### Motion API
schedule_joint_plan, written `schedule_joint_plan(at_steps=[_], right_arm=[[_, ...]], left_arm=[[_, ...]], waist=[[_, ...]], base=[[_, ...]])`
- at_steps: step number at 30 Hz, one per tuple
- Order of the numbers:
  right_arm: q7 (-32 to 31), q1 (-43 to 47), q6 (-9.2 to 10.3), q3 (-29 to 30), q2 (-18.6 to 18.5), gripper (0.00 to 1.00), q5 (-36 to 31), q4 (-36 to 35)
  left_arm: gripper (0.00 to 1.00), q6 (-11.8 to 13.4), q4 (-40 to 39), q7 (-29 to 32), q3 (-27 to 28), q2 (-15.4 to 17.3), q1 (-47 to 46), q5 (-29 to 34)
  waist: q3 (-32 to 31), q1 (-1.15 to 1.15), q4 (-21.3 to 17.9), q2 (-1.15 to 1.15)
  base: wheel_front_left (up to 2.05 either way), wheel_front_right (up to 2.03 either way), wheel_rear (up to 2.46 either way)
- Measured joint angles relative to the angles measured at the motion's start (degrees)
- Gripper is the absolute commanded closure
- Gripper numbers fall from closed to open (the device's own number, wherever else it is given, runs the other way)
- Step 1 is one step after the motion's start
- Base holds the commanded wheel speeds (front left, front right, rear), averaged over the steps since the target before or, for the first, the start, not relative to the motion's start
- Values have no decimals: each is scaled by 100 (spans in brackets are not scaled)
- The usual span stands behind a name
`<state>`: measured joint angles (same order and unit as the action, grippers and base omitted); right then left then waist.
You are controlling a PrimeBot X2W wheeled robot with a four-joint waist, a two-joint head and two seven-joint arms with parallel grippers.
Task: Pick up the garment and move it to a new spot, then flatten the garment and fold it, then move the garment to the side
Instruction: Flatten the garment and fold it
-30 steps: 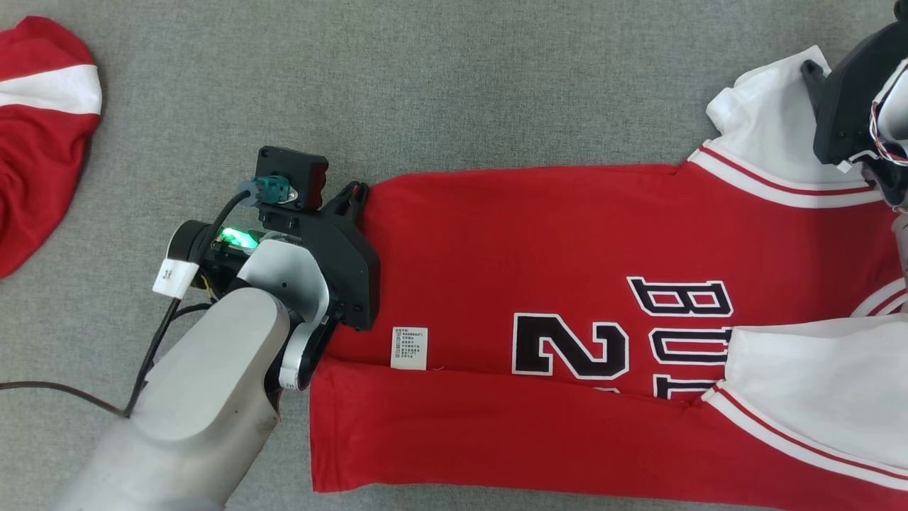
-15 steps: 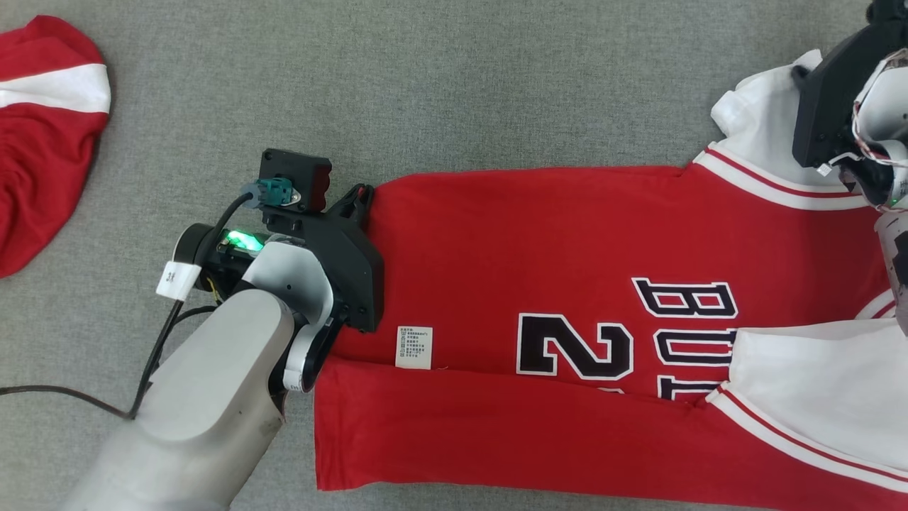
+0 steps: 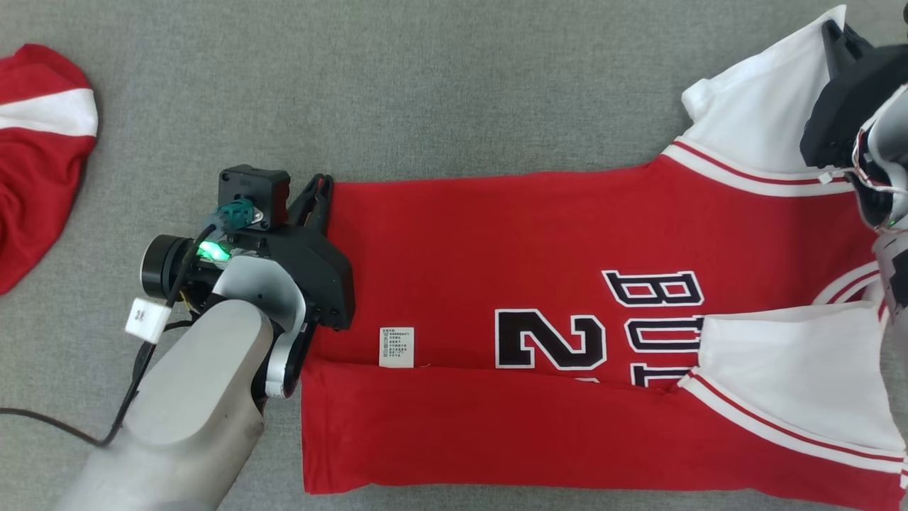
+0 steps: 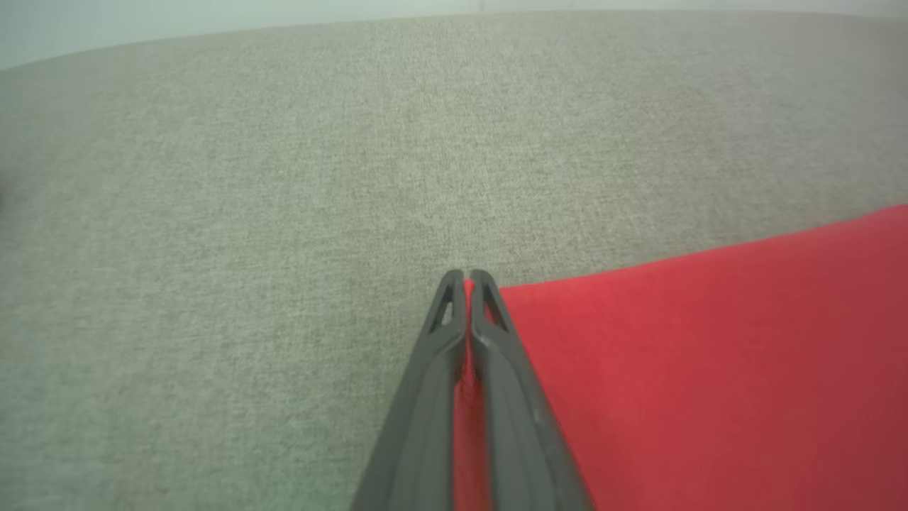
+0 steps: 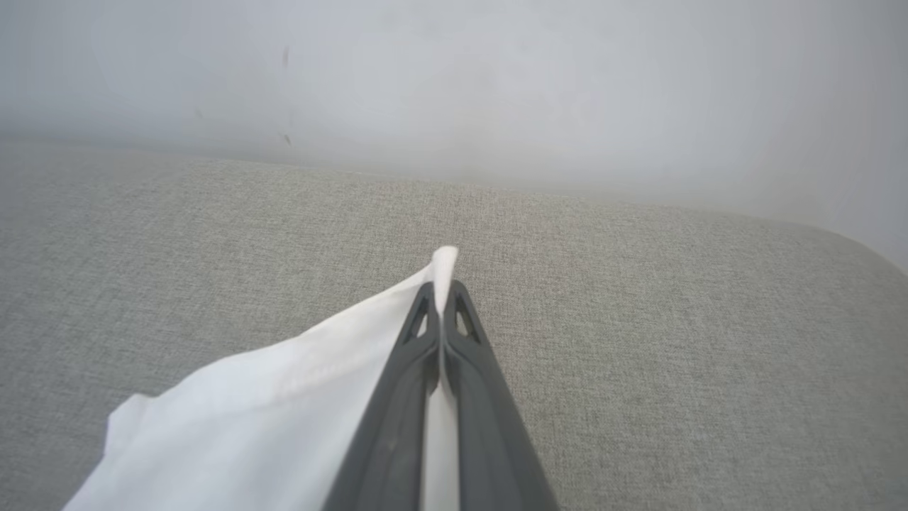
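Observation:
The garment (image 3: 496, 284) is a red jersey with white sleeves and black lettering, lying across the grey cloth surface with its near long edge folded over. My left gripper (image 3: 323, 186) is shut on the hem's far corner, and red cloth (image 4: 674, 355) shows between its fingers (image 4: 447, 312). At the far right, my right gripper (image 3: 831, 32) is shut on the tip of the far white sleeve (image 3: 759, 121), which is pulled out into a point. White sleeve cloth (image 5: 284, 404) runs up between its fingers (image 5: 461, 319).
A second red and white garment (image 3: 39, 149) lies bunched at the far left. A black cable (image 3: 64, 426) trails from my left forearm over the grey surface (image 3: 425, 85). A pale wall (image 5: 454, 85) rises behind the surface's far edge.
My right gripper has shut on the white sleeve and drawn its tip outward into a point. The jersey and my left gripper sit slightly further left in the head view.

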<state>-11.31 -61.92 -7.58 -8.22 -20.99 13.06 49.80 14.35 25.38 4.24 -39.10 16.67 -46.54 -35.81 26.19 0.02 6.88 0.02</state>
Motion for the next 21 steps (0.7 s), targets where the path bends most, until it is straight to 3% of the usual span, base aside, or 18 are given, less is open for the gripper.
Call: schedule_joint_plan(at_steps=[7,13,21], right_arm=[[691,562,1,123,121,100,444,-124],[992,1416,1,-81,98,100,998,-725],[614,2859,1,-168,-58,100,1667,-1864]], left_arm=[[100,-115,64,-635,67,-10,140,0],[100,-127,0,-1095,152,-58,626,-148],[100,-93,-132,-1437,159,24,1418,-285]], waist=[[-317,0,-90,0],[-671,-1,-148,0],[-1143,-2,-229,-1]], base=[[0,0,0],[0,0,0],[0,0,0]])
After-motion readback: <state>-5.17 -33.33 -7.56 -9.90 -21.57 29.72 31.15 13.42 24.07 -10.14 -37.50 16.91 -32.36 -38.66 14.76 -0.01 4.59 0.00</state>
